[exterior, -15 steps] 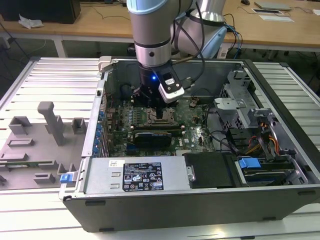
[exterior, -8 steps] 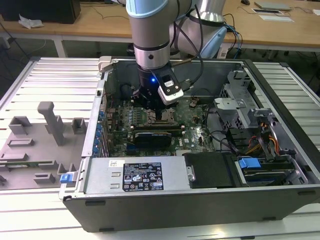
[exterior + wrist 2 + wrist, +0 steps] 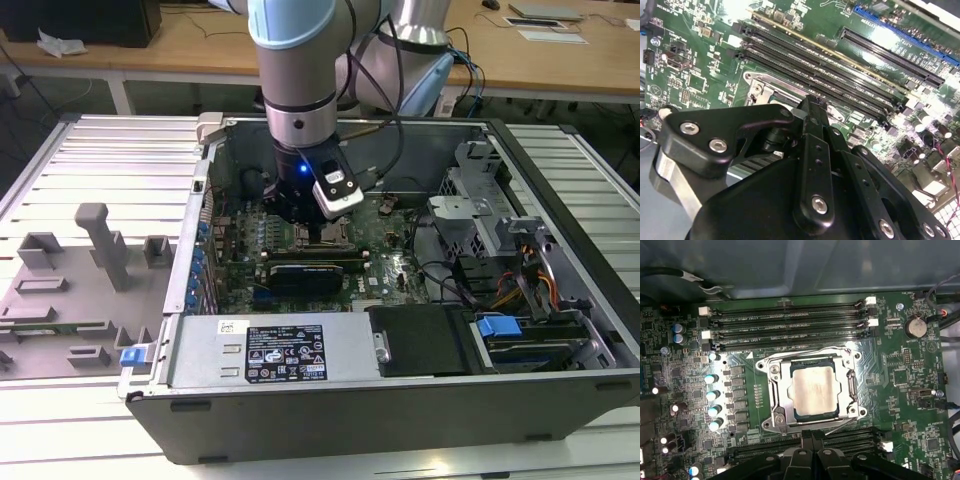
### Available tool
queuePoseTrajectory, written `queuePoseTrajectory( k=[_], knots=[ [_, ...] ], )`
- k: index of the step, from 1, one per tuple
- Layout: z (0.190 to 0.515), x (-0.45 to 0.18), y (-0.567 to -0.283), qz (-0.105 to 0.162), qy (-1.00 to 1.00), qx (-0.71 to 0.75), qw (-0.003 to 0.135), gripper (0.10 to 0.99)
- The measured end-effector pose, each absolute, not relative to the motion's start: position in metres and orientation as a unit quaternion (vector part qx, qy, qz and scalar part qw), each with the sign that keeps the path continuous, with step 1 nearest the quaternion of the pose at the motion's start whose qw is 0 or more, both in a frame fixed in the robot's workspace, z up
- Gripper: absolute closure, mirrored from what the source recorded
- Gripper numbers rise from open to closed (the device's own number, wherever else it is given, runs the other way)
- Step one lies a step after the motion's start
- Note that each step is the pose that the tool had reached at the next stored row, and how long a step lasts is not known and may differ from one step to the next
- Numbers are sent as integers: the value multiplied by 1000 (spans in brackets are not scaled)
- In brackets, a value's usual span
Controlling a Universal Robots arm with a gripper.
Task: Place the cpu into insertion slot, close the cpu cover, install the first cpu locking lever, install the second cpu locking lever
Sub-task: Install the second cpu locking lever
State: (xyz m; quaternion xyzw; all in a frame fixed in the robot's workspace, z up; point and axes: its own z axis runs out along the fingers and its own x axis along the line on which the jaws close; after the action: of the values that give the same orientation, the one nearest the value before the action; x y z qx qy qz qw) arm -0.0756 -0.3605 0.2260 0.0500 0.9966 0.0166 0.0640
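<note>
While the arm stands upright over the open computer case (image 3: 560,330) in the exterior view, its silver-and-blue wrist points straight down and the gripper (image 3: 318,238) hangs low over the green motherboard (image 3: 390,262), right above the socket area, with a blue light glowing on the wrist and a small white camera module clipped to its side; a white label with small print sits on the grey power supply cover (image 3: 270,350) at the near edge, too small to read, and a grey fixture tray (image 3: 70,290) lies off to the exterior view's left. Seen in the second wrist view, the black linkages of the gripper (image 3: 809,107) come to a point just over the edge of the insertion slot (image 3: 765,87), beside long black memory slots (image 3: 840,75), and the fingers look drawn together with nothing between them. Across the first wrist view, the cpu (image 3: 813,389) lies seated in the insertion slot (image 3: 811,389), the cpu cover (image 3: 784,392) lies down around it as a silvery frame, and the board's white lettering is too fine to read.
</note>
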Motion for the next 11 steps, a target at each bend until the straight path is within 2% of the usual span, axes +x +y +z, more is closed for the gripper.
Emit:
queuePoseTrajectory(
  k=[6,11],
  knots=[
    [224,-80,-378,62,995,53,62,980],
    [220,-90,-391,86,993,54,60,980]
  ],
)
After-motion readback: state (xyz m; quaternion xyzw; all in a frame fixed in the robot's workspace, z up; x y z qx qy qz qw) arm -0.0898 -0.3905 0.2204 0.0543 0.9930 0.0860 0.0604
